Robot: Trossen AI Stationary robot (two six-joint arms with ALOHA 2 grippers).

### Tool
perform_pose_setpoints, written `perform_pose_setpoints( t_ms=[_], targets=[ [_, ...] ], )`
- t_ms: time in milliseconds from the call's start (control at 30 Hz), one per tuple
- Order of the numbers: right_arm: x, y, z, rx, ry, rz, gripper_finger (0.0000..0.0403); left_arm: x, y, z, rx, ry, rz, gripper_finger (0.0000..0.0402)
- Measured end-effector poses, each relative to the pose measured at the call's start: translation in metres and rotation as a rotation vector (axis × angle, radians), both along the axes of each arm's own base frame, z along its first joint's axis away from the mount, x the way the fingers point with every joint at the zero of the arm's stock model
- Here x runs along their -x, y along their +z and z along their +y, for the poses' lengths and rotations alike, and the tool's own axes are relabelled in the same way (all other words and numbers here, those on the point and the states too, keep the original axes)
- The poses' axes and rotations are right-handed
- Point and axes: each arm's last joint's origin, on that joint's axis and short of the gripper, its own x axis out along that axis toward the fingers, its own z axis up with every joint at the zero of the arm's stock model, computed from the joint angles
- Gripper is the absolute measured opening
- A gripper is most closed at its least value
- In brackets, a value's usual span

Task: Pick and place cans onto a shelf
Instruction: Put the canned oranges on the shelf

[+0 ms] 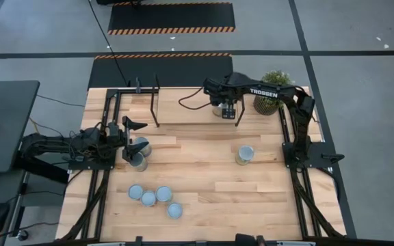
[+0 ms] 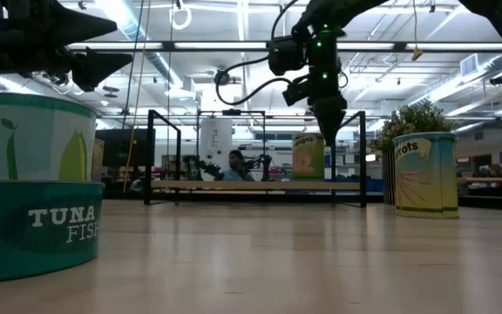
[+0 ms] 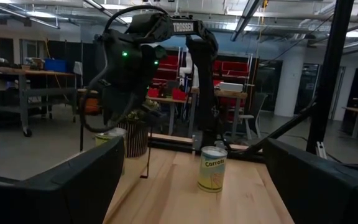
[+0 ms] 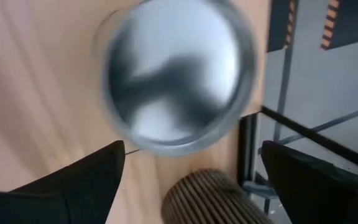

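Observation:
The shelf [image 1: 183, 115] stands along the table's far side, a light board in a black frame. One can [image 1: 218, 110] stands upright on its board, also seen in the low view [image 2: 308, 157]. My right gripper [image 1: 230, 113] hangs open just over it, pointing steeply down, its fingers apart beside the can's blurred silver top [image 4: 179, 74]. A carrots can [image 1: 245, 155] stands on the table at mid right. Two cans [image 1: 139, 154] sit by my left gripper [image 1: 134, 140], which waits open at the left edge. Several more cans [image 1: 154, 197] are grouped near the front.
A potted plant [image 1: 272, 100] stands at the far right, close behind my right gripper; its ribbed pot [image 4: 210, 196] shows between the fingers. The shelf's black posts [image 1: 156, 102] rise at both its ends. Bare wood lies between the carrots can and the front group.

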Motion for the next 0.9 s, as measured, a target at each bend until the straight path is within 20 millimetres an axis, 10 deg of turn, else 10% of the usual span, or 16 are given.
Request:
perform_pose_setpoints(
  t_ms=[900],
  targets=[
    [-0.019, 0.005, 0.008, 0.179, 0.095, -0.053, 0.0380, 0.000, -0.001, 0.000, 0.006, -0.002, 0.011, 0.0387]
  ],
)
